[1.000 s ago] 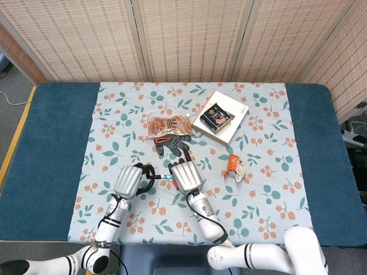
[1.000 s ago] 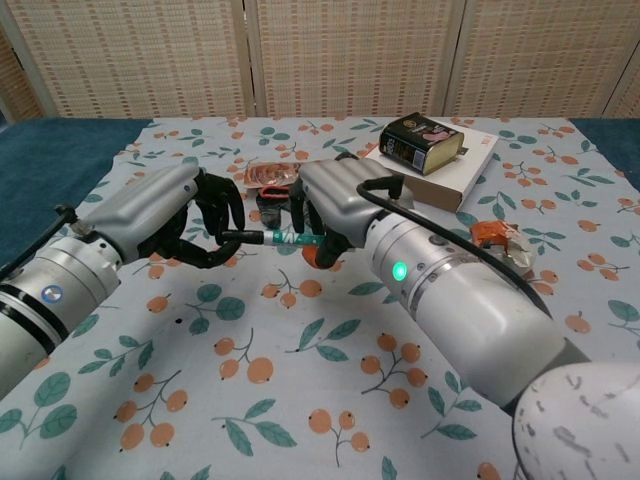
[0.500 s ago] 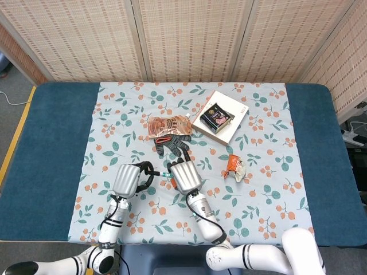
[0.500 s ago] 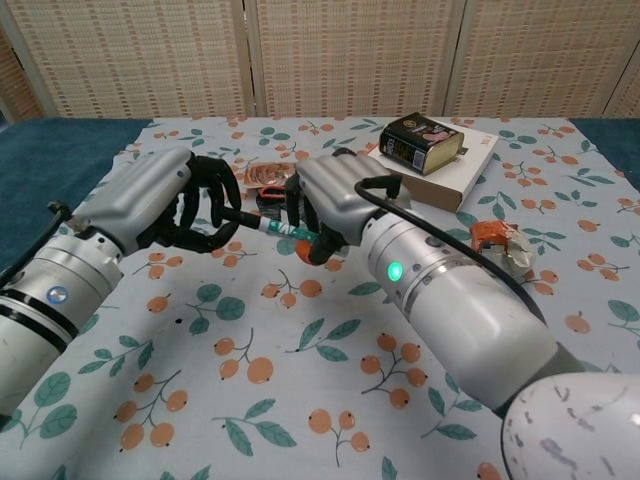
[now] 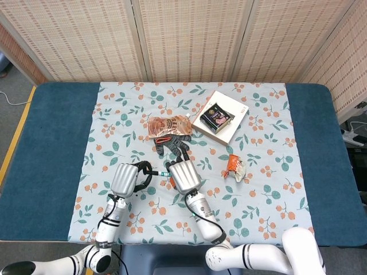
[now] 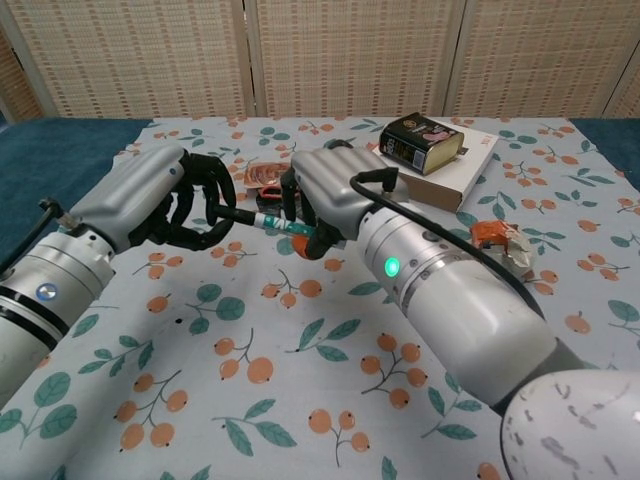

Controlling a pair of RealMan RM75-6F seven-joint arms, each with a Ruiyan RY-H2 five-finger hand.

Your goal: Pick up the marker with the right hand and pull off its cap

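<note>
The left hand (image 6: pixel 170 200) is curled round the dark cap end of the marker (image 6: pixel 262 221), lifted above the near cloth. To its right, the right hand (image 6: pixel 325 200) grips the barrel. Cap-pulling looks in hand; next, I'd say, draw them straight apart. The chest view shows the grip; overhead, the marker (image 5: pixel 163 175) barely peeks out.

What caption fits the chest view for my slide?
Right hand and left hand grip the marker between them above the floral cloth.
</note>
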